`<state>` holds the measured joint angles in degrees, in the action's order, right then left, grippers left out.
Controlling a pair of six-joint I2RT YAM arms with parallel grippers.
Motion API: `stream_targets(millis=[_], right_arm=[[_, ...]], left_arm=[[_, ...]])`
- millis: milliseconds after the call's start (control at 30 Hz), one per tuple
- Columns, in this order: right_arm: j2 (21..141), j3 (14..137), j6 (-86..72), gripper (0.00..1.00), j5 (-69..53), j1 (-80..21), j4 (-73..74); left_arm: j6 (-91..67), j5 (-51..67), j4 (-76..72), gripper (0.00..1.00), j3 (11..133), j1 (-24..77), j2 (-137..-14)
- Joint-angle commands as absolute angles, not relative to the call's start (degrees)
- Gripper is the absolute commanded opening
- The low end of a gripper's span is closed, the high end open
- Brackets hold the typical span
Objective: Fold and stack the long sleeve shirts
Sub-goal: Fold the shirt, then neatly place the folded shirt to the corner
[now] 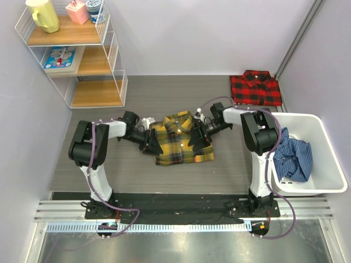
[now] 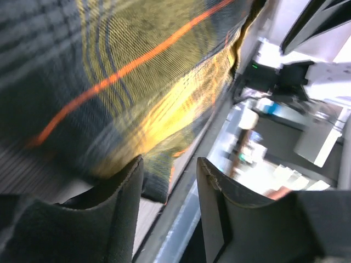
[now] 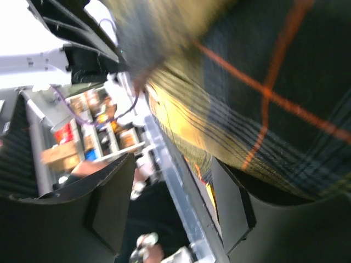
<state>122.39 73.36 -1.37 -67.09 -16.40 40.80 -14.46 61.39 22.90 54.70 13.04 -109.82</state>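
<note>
The yellow plaid shirt [image 1: 178, 139] lies partly folded in the middle of the table, collar toward the back. The red-and-black shirt [image 1: 255, 87] lies folded at the back right. My left gripper [image 1: 154, 144] is low at the yellow shirt's left edge; in the left wrist view it [image 2: 170, 192] is open, the cloth [image 2: 109, 82] hanging blurred above, its edge by the left finger [image 2: 123, 203]. My right gripper [image 1: 198, 140] is at the shirt's right edge; in the right wrist view it [image 3: 173, 197] is open, with the cloth [image 3: 263, 98] beside the right finger [image 3: 230, 203].
A white bin [image 1: 329, 181] at the right holds a crumpled blue plaid shirt [image 1: 293, 156]. A wire shelf unit [image 1: 77, 55] with a yellow pitcher stands at the back left. The table's front rail [image 1: 181, 211] runs by the arm bases.
</note>
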Motion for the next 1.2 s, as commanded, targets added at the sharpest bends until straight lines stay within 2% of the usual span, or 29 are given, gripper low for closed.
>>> stream_targets(millis=[0,100,133,267,400,600,867,967,1000,1067,1100,1167], right_arm=[[112.8,79.0,-11.6,0.64,-62.3,-15.8,31.7],[105.1,76.4,-17.6,0.65,-55.6,-13.7,26.5],[103.2,73.3,-19.0,0.65,-53.4,-12.0,25.2],[95.5,65.5,-24.3,0.66,-46.5,-7.2,21.5],[92.9,60.8,-27.1,0.66,-43.6,-4.4,21.4],[92.3,58.2,-28.3,0.68,-38.6,-3.4,22.2],[92.2,56.2,-29.4,0.70,-35.9,-3.0,24.0],[92.6,56.0,-29.0,0.72,-35.8,-3.0,25.5],[92.7,56.0,-28.7,0.76,-35.8,-3.0,25.7],[93.1,56.0,-28.6,0.83,-35.7,-3.1,26.8],[93.1,55.8,-28.7,0.96,-36.0,-3.1,26.9],[93.1,55.3,-29.3,1.00,-36.3,-3.1,26.5]], left_arm=[[-6.5,53.9,30.0,0.47,60.7,12.2,-98.4],[0.2,41.8,32.9,0.51,67.8,16.3,-92.6],[3.2,31.9,33.4,0.52,70.0,20.9,-92.0],[14.0,14.6,32.7,0.53,74.8,35.1,-92.2],[20.3,7.0,25.5,0.49,71.4,48.2,-94.5],[27.2,4.5,15.6,0.44,68.8,57.7,-100.5],[29.4,6.2,11.3,0.45,70.0,60.0,-108.3],[29.2,6.8,12.2,0.30,70.3,59.9,-110.1],[27.7,8.1,12.7,0.20,70.2,58.5,-110.0],[24.9,13.8,12.5,0.13,69.8,56.2,-109.2],[23.7,16.5,12.6,0.11,69.6,53.3,-108.1],[20.4,23.3,12.6,0.10,69.6,50.6,-106.8]])
